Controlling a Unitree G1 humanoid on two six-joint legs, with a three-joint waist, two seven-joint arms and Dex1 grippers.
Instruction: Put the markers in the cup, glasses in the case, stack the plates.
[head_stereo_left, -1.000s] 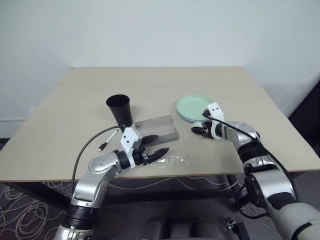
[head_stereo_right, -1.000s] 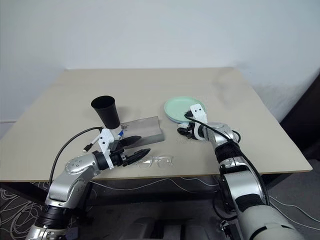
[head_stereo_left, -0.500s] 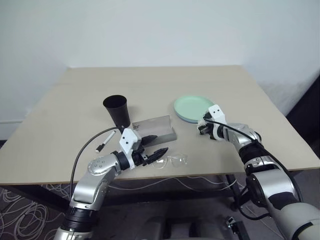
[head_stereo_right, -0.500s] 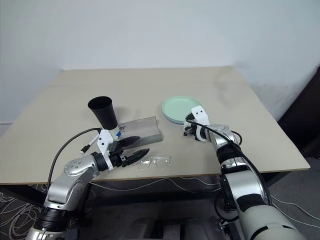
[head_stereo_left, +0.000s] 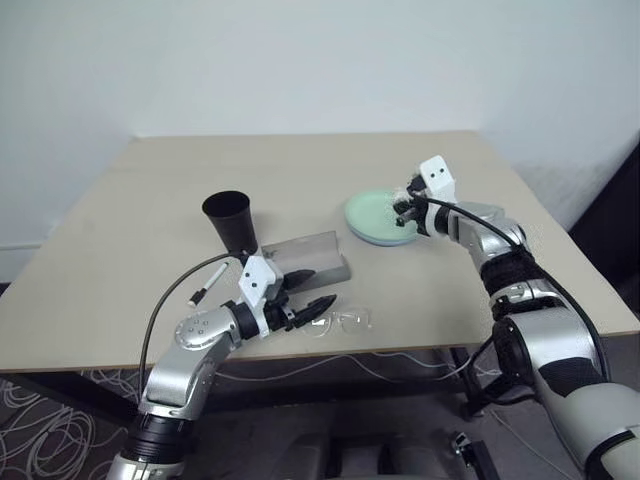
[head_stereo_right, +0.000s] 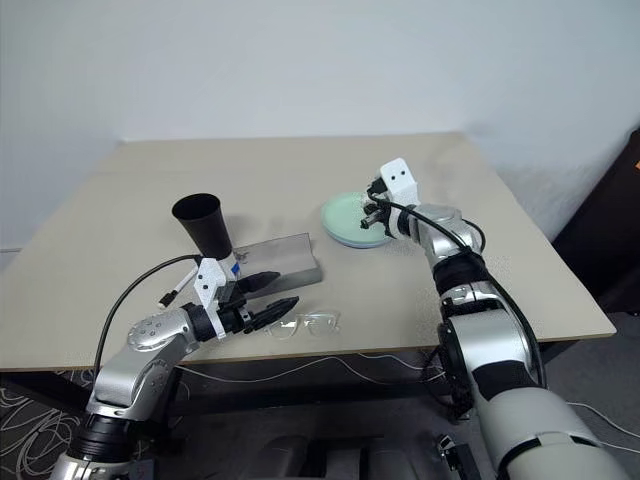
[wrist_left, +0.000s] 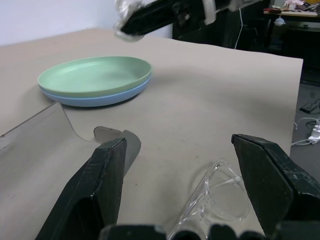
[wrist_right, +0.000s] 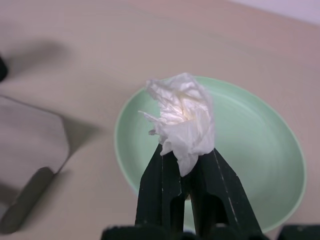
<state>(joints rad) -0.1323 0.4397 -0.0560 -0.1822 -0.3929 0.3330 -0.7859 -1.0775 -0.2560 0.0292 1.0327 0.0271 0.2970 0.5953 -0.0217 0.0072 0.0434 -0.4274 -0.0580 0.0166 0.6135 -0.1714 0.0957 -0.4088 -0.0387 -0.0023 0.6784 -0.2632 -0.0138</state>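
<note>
1. Far left on the worktop (head_stereo_left: 120, 240): black-capped marker (head_stereo_left: 213, 281), lying flat just beside the cup (head_stereo_left: 232, 221). It looks thin, light and prone to rolling; I'd pinch it mid-barrel. The blue-capped marker (head_stereo_right: 238, 267) is mostly hidden behind my left wrist mount, only a blue bit shows.
2. Cup stands upright, touching nothing. I judge it light, tall plastic, so tippy if nudged.
3. Left gripper (head_stereo_left: 312, 306): jaws wide apart, empty, hovering just above the glasses (head_stereo_left: 347, 320).
4. Glasses lie near the front edge, outside the case (head_stereo_left: 310, 258). Clear frame, hard to make out against the worktop. Probably fragile and thin; I'd grab at the bridge or a rim, not a temple.
5. Case lid is up; I can't see the interior from the head views.
6. Plates (wrist_left: 95, 80) already stacked, mint green on light blue. Stiff, slippery.
7. Right gripper (wrist_right: 186, 165): jaws pinched on a white paper wad (wrist_right: 182, 117), held above the plates. Soft, weightless.
</note>
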